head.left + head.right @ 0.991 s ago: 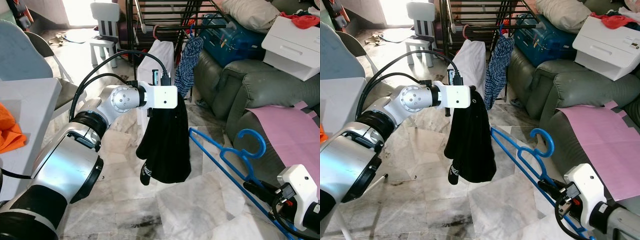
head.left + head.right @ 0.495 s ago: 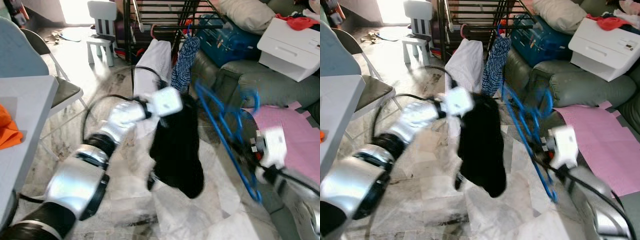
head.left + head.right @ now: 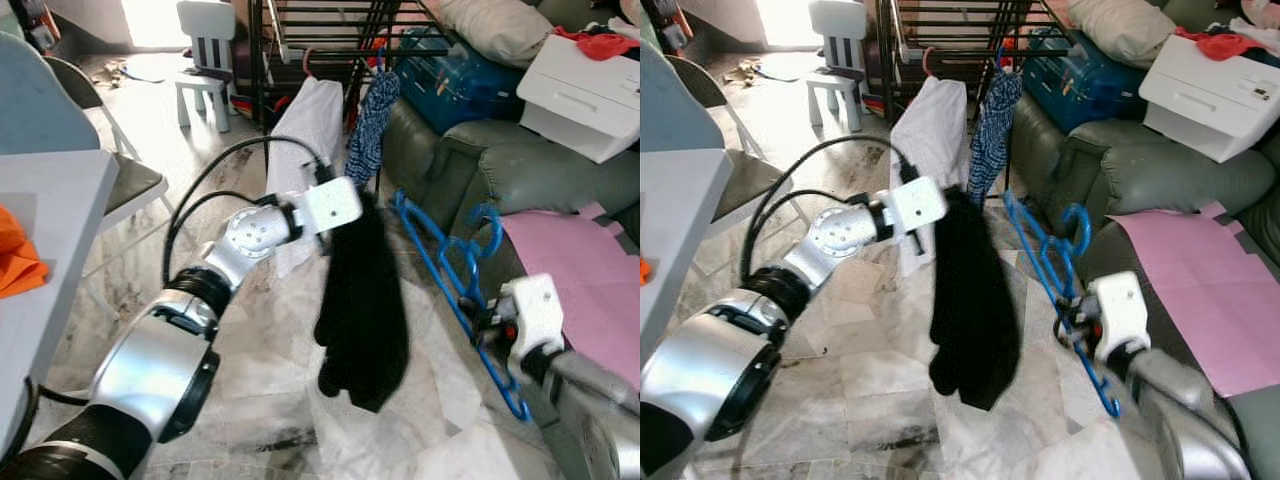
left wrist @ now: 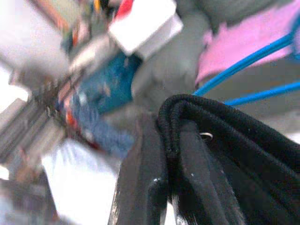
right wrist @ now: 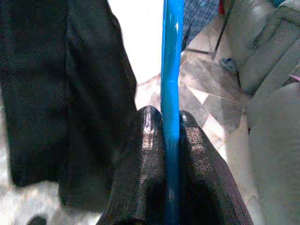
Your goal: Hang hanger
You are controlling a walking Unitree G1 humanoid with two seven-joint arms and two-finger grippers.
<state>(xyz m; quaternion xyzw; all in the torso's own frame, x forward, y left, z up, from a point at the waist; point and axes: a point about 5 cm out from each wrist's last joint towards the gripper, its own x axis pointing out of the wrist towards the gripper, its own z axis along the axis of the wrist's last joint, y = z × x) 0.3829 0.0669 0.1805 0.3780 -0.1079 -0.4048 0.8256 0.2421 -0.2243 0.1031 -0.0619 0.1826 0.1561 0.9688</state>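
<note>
At lower right, my right gripper (image 5: 165,133) is pinching the blue hanger (image 3: 455,285) by its bar. At centre frame my left gripper (image 4: 171,164) is clamping the black garment (image 3: 362,300). I am judging it best to steady the hanger's arm near the garment's opening before threading, well short of the drying rack (image 3: 330,30) at top.

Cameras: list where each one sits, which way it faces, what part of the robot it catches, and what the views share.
Left eye view: on the head, facing forward and down; both silver arms, black garment, blue hanger, drying rack, sofa.
Right eye view: its stereo twin, same scene.
Left wrist view: along the left gripper, shut on the black garment.
Right wrist view: along the right gripper, shut on the blue hanger, garment beside it.
Shared: all show garment and hanger.
</note>
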